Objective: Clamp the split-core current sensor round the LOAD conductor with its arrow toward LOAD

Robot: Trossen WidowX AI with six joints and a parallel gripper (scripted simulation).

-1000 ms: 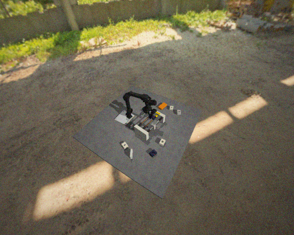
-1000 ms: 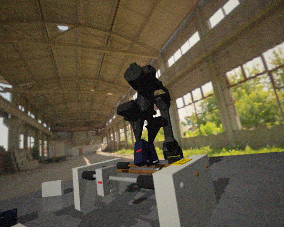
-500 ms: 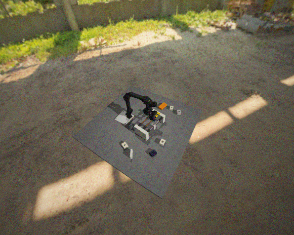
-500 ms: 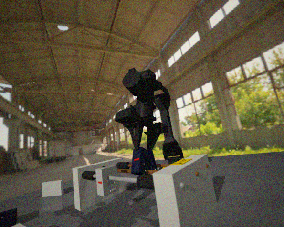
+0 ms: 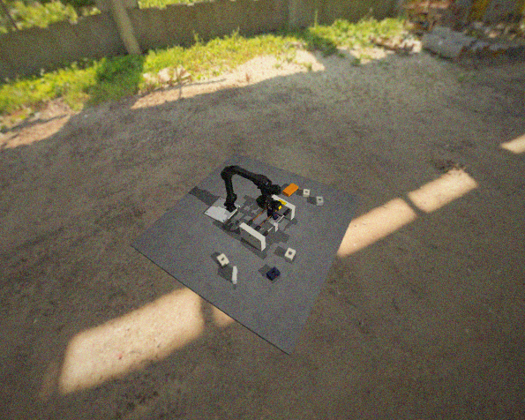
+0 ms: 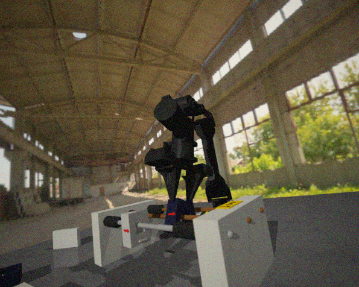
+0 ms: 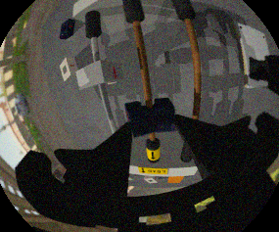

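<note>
White end panel [image 5: 289, 209] [image 6: 210, 246] [image 7: 182, 171] nearest, yellow LOAD label [image 5: 281, 203] [image 6: 230, 204] [image 7: 153, 170] on top. Behind: navy sensor [image 5: 268, 214] [image 6: 172, 219] [image 7: 151, 118] at the copper conductor [image 6: 189, 217] [image 7: 143, 63], looks straddled; red arrow [image 6: 171, 213] points labelward. Gripper [image 5: 273, 209] [image 6: 181, 198] [image 7: 152, 120] clamped on the sensor. Likely seating/squeeze step. Can't tell if latched. Next: check conductor's inside both halves, squeeze to latch, then release; pinching it off-centre is the risk.

On the yellow label [image 6: 229, 204] [image 7: 153, 170] fixed along the top of a white end panel [image 5: 285, 207] [image 6: 235, 234] [image 7: 182, 171], the word LOAD can be made out in the wrist view. A yellow band [image 7: 153, 154] around the black sleeve on a copper-coloured rod [image 7: 143, 63] bears a dark arrow-like mark. A red arrow [image 6: 171, 213] marks the dark blue sensor [image 6: 174, 210] [image 7: 151, 116]; another [image 6: 126, 230] marks a white block [image 6: 131, 228] [image 7: 90, 74] on the grey rod [image 6: 154, 227] [image 7: 104, 104].
</note>
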